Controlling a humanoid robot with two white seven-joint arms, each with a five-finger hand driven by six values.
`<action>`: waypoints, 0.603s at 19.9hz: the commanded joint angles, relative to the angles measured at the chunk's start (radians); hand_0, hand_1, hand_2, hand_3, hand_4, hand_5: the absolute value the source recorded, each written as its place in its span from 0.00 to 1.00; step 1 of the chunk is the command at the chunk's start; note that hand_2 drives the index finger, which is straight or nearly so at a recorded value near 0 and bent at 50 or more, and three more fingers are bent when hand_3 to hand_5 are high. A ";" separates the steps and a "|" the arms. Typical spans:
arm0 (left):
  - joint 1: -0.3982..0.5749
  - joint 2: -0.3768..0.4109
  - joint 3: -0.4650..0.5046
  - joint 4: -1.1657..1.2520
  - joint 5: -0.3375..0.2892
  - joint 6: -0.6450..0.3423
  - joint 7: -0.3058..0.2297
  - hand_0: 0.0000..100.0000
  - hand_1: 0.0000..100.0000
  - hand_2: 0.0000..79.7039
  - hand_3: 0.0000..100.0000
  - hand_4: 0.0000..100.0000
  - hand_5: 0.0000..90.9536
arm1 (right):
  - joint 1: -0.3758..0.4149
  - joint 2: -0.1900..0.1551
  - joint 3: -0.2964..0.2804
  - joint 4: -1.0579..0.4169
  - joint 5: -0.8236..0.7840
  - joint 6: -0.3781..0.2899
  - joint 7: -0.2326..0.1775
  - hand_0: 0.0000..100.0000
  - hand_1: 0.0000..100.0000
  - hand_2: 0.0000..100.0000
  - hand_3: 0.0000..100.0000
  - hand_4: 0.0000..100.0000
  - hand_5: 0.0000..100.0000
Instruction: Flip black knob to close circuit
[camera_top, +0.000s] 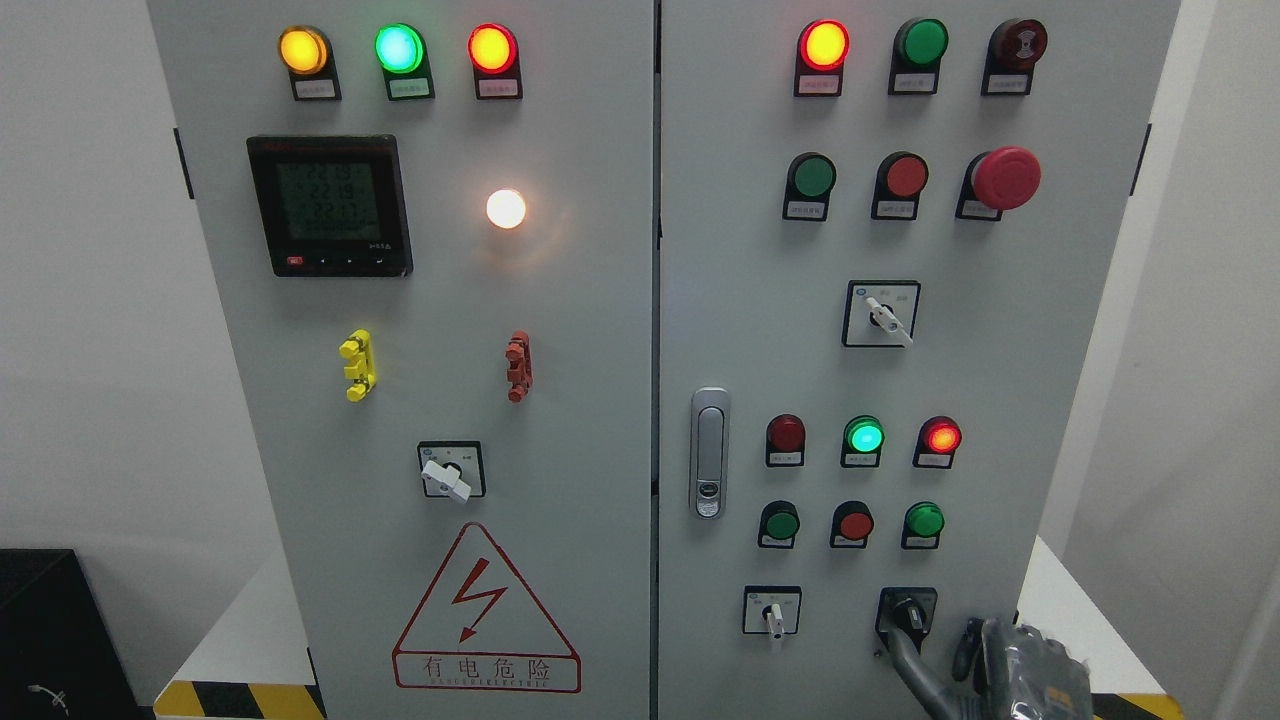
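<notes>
1. At the lower right corner of the head view, the right hand (985, 655) rises from the bottom edge, wrapped in a shiny grey covering.
2. One long dark finger (912, 660) reaches up and left to the black knob (908, 612), and its tip touches the knob's lower end.
3. Its other fingers curl loosely beside the palm; the hand grips nothing.
4. That black knob sits in the bottom row of the right door of the grey cabinet (600, 300), just right of a white-handled selector switch (772, 612).
5. Above them run three push buttons, green, red and green, then three round lamps; the green lamp (863, 437) and the red lamp (941, 437) glow.
6. Higher on that door sits a red mushroom button (1005, 178).
7. A silver door latch (709, 452) stands upright near the seam between the doors.
8. On the left door, a digital meter (329, 205) shows lit digits, a white lamp (506, 208) shines, and a red lightning warning triangle (485, 610) sits low down.
</notes>
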 joint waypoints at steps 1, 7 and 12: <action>0.000 0.000 -0.021 0.021 -0.021 0.001 -0.001 0.12 0.56 0.00 0.00 0.00 0.00 | 0.035 0.001 0.065 -0.055 -0.056 -0.010 -0.027 0.00 0.07 0.75 0.92 0.77 0.79; 0.000 0.000 -0.021 0.021 -0.021 0.001 -0.001 0.12 0.56 0.00 0.00 0.00 0.00 | 0.108 -0.003 0.070 -0.133 -0.120 -0.005 -0.031 0.00 0.07 0.67 0.89 0.74 0.76; 0.000 0.000 -0.021 0.021 -0.021 -0.001 0.000 0.12 0.56 0.00 0.00 0.00 0.00 | 0.203 -0.003 0.076 -0.211 -0.322 -0.007 -0.059 0.00 0.07 0.50 0.82 0.67 0.60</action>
